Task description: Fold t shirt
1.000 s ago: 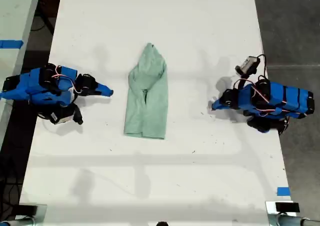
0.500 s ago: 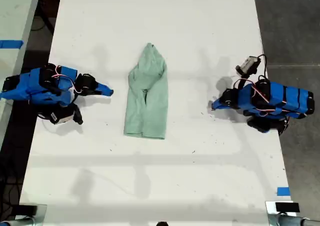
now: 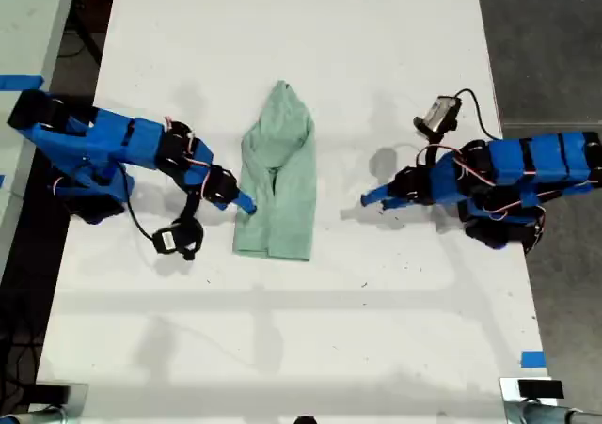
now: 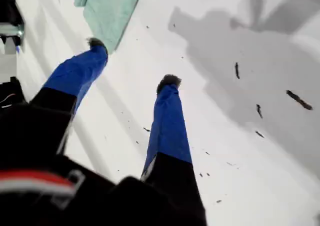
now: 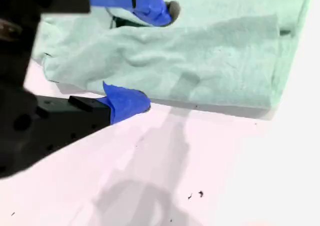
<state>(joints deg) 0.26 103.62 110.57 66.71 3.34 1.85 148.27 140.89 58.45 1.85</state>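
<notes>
— T shirt [image 3: 277, 184]: where is it from your jaws?

— You see it flat on the tabletop [image 3: 376, 67]. My second gripper [image 5: 157, 55], the nearer, straddles its long edge, jaws parted and empty. My first gripper [image 4: 133, 61], also parted, has it ahead, apart.

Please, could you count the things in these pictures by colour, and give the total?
Pale mint-green: 1, the t shirt
Blue: 2, the arm ending in my first tool and the arm ending in my second tool
White: 1, the table
Total: 4
</notes>
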